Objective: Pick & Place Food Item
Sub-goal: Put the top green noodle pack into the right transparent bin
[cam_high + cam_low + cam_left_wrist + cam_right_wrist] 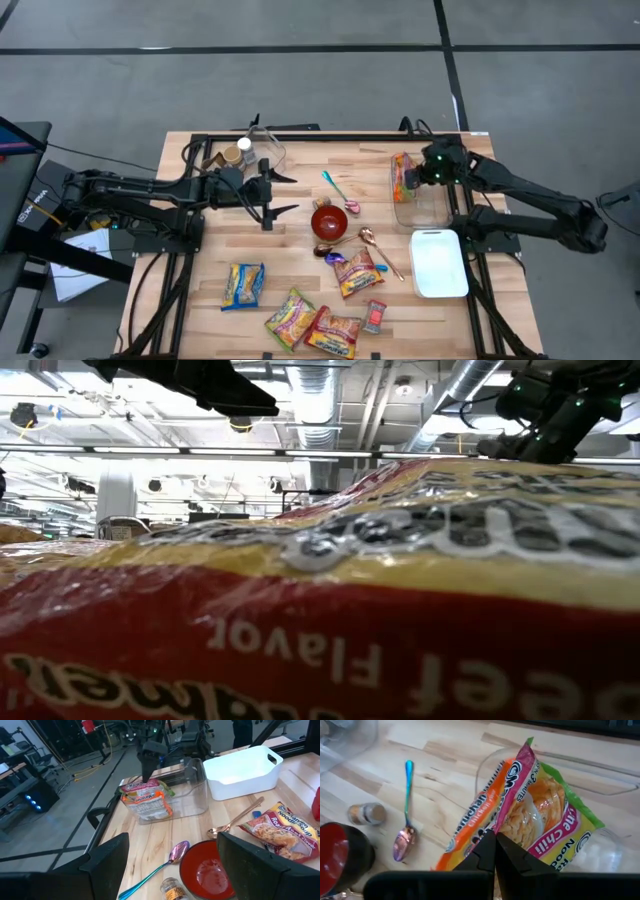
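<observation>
Jaws of the left gripper (283, 193) stand spread wide, holding nothing, above the wooden tabletop (300, 275) beside a small spice jar (231, 157). Right of them sit a red bowl (329, 221), an iridescent spoon (336, 188) and scattered noodle packets (356, 272). Farther right, the right gripper (495, 851) has its jaws pressed together, at the edge of a noodle pack, held over a clear container (192, 785). A white bin (439, 262) lies just beside that container.
</observation>
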Controlling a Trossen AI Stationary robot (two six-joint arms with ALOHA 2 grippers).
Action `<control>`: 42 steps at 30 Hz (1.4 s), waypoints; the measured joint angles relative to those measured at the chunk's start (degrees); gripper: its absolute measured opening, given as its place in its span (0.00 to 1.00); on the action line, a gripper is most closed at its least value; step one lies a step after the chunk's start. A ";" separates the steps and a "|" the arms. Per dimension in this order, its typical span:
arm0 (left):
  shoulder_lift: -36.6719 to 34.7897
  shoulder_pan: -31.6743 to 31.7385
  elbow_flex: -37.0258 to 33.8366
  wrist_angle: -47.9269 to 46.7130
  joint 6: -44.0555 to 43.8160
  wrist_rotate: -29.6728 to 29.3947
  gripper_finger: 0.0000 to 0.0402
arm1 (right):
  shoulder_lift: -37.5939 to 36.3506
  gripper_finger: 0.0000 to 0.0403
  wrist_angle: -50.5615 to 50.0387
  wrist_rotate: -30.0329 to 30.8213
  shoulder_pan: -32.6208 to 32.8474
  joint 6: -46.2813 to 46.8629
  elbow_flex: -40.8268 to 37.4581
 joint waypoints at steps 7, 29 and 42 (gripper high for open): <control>0.00 0.00 0.00 -0.02 -0.11 0.02 0.74 | 1.69 0.00 4.14 0.65 0.00 -3.27 -3.70; 0.00 0.00 0.00 0.02 -0.15 0.15 0.74 | -0.55 0.02 7.41 0.62 0.40 -14.23 -6.57; 0.00 0.00 0.00 0.01 -0.17 0.13 0.74 | -8.33 0.30 5.75 0.60 0.39 -11.97 -6.06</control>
